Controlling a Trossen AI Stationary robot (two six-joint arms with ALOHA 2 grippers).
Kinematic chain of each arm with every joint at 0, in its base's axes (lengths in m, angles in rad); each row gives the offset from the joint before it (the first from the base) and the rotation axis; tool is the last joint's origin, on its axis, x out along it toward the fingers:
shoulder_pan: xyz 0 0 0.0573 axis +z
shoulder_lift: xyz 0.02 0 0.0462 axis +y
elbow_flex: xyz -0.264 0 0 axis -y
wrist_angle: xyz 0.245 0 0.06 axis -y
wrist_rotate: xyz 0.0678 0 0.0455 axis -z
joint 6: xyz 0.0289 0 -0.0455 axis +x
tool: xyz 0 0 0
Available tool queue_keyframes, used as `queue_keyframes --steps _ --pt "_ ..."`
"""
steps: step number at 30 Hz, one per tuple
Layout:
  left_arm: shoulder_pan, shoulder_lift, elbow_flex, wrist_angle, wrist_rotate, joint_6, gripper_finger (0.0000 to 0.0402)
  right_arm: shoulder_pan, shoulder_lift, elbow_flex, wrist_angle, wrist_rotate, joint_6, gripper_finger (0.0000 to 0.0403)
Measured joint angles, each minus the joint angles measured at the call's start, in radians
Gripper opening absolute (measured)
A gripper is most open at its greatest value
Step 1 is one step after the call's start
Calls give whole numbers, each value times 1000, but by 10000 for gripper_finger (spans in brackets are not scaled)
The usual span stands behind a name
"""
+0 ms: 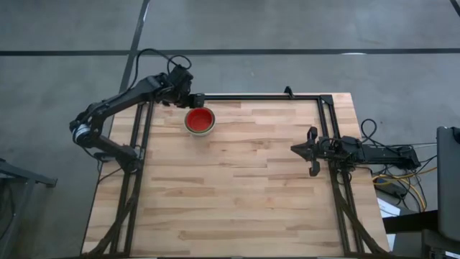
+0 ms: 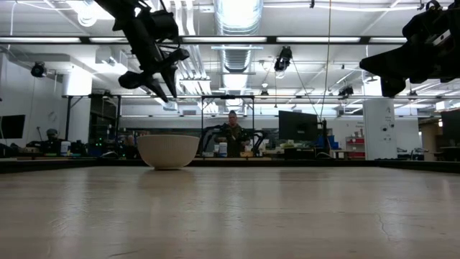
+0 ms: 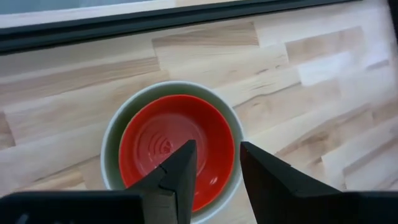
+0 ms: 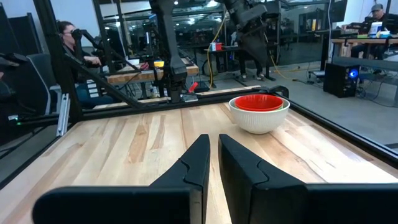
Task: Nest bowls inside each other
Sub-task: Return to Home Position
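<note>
The left gripper (image 3: 217,149) is hanging above the far-left part of the wooden table (image 1: 237,208), its fingers (image 3: 180,174) standing apart with nothing between them, just over and slightly behind the nested stack of bowls (image 1: 200,121). The red bowl (image 3: 168,130) is sitting uppermost inside the stack, a thin green rim (image 4: 284,107) is showing below it, and the white-grey bowl (image 2: 168,151) is carrying the lot at the bottom. How many green bowls are lying between cannot be counted from here. With no loose bowl showing anywhere on the tabletop, the nesting is looking complete, and the spread, empty fingers are suggesting a release rather than a reach. The stack is resting flat and level on the wood, apart from both arms, so it is likely standing steady as it is. The right gripper (image 4: 213,142) is waiting at the table's right edge, well apart from the bowls, its fingers drawn together with only a sliver between them and pointing across the table toward the stack, a resting pose that is keeping it out of the other arm's way.
</note>
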Motion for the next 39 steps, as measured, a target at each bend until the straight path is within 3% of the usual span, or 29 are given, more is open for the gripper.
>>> queue_keyframes --steps 21,39 --pt "-72 -187 -1 65 -6 176 127 0 0 0 0 0 1 34" --pt "-264 -327 -3 193 -6 508 127 0 0 0 0 0 0 34"
